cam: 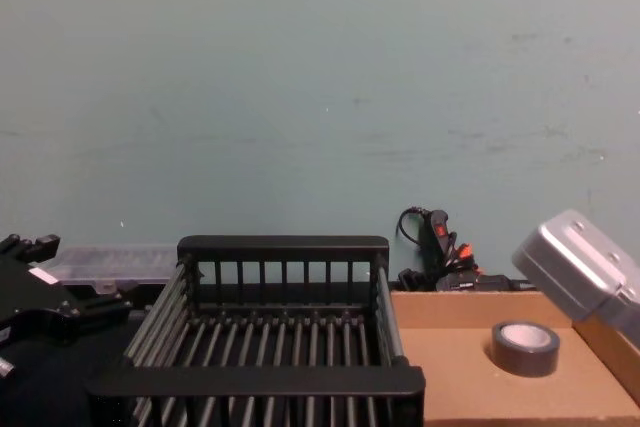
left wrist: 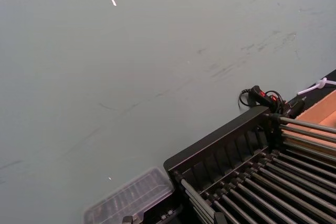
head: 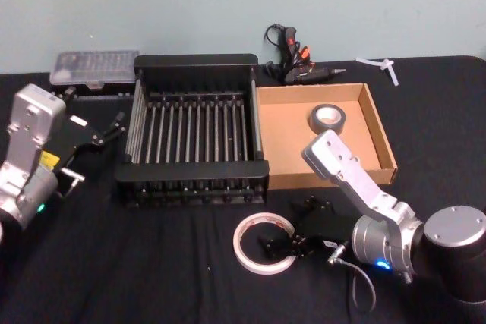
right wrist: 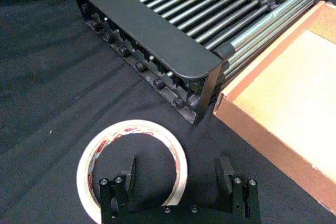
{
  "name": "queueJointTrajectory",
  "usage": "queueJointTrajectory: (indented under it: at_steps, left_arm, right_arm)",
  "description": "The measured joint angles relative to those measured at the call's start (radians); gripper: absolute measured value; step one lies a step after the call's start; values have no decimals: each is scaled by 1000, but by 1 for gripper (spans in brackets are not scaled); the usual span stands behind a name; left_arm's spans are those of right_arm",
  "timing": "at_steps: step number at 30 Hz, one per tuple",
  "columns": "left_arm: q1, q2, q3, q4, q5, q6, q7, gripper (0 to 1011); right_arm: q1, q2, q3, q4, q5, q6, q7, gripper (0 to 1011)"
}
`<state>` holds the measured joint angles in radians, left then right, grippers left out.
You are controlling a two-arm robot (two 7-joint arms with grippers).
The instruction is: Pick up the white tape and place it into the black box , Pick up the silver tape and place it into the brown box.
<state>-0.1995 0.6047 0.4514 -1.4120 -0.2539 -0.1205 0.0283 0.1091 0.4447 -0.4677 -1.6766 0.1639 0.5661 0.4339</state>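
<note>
Nearest, just in front of the black box (head: 190,166) and toward its right corner: finds the white tape (head: 241,254) lying flat on the dark cloth, not yet lifted. Lies flat, so offers only its thin wall to a grip from above.

Sees the right gripper (head: 285,246) low over that ring's right side, spread wide. In the right wrist view, puts one finger (right wrist: 128,170) inside the hole and the other (right wrist: 226,169) outside the rim of the white tape (right wrist: 137,127). Straddles the wall this way, most likely because the ring spans too much to be taken whole. Judges the step in hand as closing on the wall, then lifting over the near rim of the black box (right wrist: 152,30).

Beside the black box on its right, touching it: finds the brown box (head: 334,180), with the silver tape (head: 328,117) already on its floor toward the far wall. Counts that half of the task as done.

To the left of the black box: places the left gripper (head: 102,134), parked well clear of the work, presumably to leave room. Sees that it stands wide open.

Leaves the black box bare inside, awaiting the ring.
</note>
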Motion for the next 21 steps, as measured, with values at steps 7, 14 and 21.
queueJointTrajectory:
  at_steps: [7,14,21]
  left_arm:
    - [0,0,0,0,0,0,0,1001]
    - [0,0,0,0,0,0,0,1001]
    - [0,0,0,0,0,0,0,1001]
  right_arm:
    - [0,0,0,0,0,0,1,1002]
    - [0,0,1,-1,0,0,1,903]
    - [0,0,1,-1,0,0,2,732]
